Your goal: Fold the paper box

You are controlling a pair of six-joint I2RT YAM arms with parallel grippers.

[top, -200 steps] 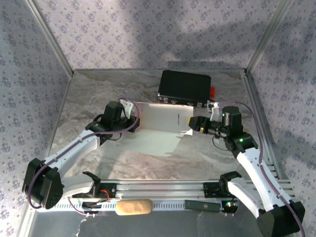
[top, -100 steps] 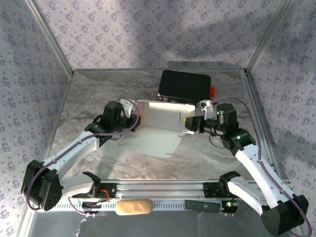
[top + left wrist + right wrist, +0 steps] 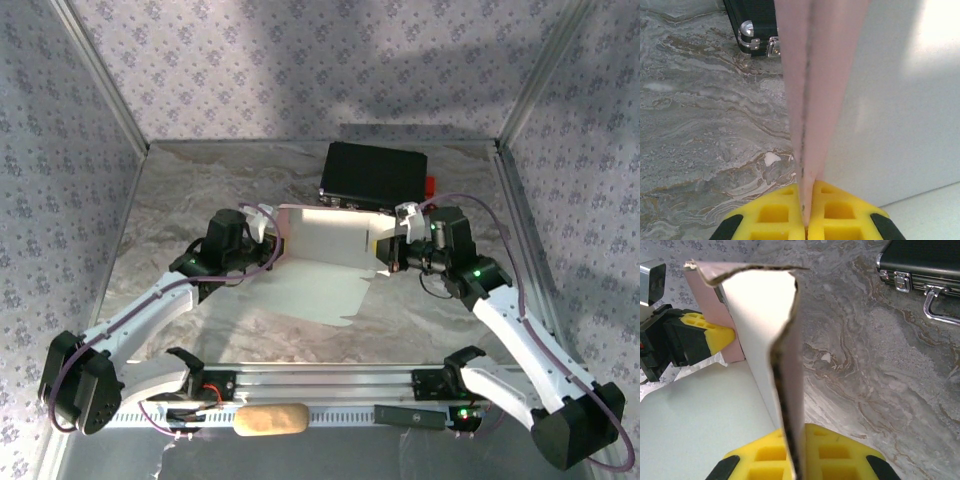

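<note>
Paper box [image 3: 325,250] sits mid-worktop, pinched at both ends by the two claws. Left claw [image 3: 805,222]: yellow pads clamped tight on a doubled pink edge of the card, no gap btwn pads & card. The pink fold runs straight up away from the pads, w/ the pale whitish face spreading off to its right. Right claw [image 3: 794,462]: pads likewise clamped on a card edge, the raw cut edge rising from btwn them. This panel stands upright, whitish face to the left, pinkish face to the right, top edge wavy w/ a small pink flap bent over at the top. In the right wrist view, the other claw's yellow pad presses the far pink wall.

From above, one held wall stands at the box's left end & the right claw holds the free right edge of the whitish back panel. A flat whitish sheet w/ cut tabs lies on the worktop [image 3: 190,200] on the near side, toward the arm bases.

Just behind the box, close to its back panel, is a black case [image 3: 375,172], lid shut, metal latches [image 3: 901,282] & handle [image 3: 940,310] on its near side, a red bit [image 3: 431,186] at its right end. Worktop is grey marbled. At the near edge a tan oblong item [image 3: 270,420] lies on the rail btwn the arm bases. Patterned walls close in left, back & right.
</note>
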